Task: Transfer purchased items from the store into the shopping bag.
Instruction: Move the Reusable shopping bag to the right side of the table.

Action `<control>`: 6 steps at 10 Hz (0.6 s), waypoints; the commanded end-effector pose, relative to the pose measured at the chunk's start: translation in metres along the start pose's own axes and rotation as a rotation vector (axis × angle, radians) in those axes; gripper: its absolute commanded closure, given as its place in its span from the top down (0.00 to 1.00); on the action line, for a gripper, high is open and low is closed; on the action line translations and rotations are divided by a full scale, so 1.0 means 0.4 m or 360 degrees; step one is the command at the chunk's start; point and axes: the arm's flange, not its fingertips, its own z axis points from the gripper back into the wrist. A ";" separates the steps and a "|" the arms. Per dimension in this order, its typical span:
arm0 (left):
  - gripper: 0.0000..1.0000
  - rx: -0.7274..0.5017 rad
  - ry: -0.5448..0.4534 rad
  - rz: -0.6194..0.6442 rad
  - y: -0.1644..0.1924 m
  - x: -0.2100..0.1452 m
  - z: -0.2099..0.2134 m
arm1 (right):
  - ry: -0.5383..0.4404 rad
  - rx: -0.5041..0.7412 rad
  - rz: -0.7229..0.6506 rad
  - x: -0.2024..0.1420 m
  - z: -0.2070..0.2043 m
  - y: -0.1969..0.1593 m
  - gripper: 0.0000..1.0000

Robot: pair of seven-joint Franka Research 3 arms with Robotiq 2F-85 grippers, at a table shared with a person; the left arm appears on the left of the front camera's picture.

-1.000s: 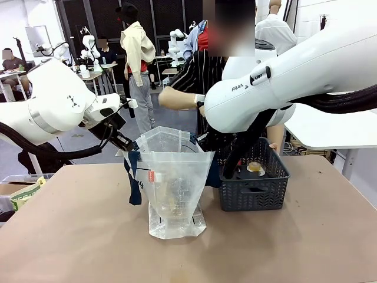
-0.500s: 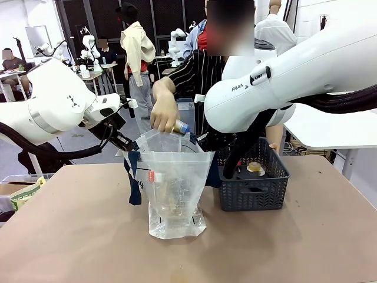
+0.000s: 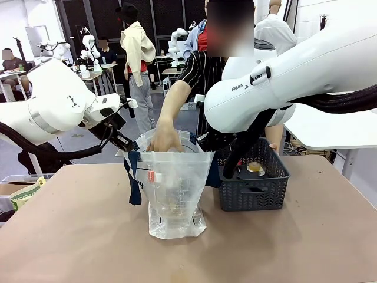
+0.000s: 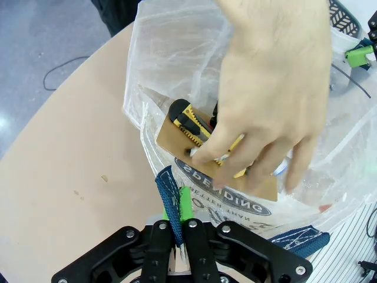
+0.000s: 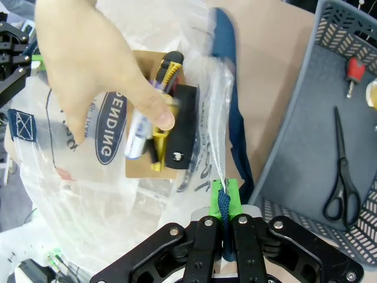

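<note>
Holding the shopping bag [image 3: 177, 183] open from both sides, my two arms flank it on the table [image 3: 70, 236]. On the left wrist feed, the left gripper [image 4: 177, 215] is pinched tight on one navy strap [image 4: 168, 197], with a green pad pressed against the webbing. On the right wrist feed, the right gripper [image 5: 224, 207] is clamped the same way on the other navy strap [image 5: 237, 147].

From the far side, the person's hand [image 3: 165, 140] dips into the bag's mouth. Its fingers pinch a small white-and-blue item [image 5: 135, 135] that is too blurred for me to name. Deeper in the bag lies a cardboard card carrying a yellow-and-black knife [image 4: 188, 121], and a black block [image 5: 182, 135] rests against it.

The grey basket [image 3: 253, 191] stands just beside the bag, on my right. Inside it I can see black scissors [image 5: 340, 177], a red-handled tool [image 5: 353, 71] and a round tan-gold top [image 3: 254, 168].
</note>
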 end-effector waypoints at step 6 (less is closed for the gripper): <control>0.00 0.0012 0.0000 0.0000 0.002 0.000 0.009 | 0.0009 0.0005 -0.0016 -0.014 0.000 -0.002 0.00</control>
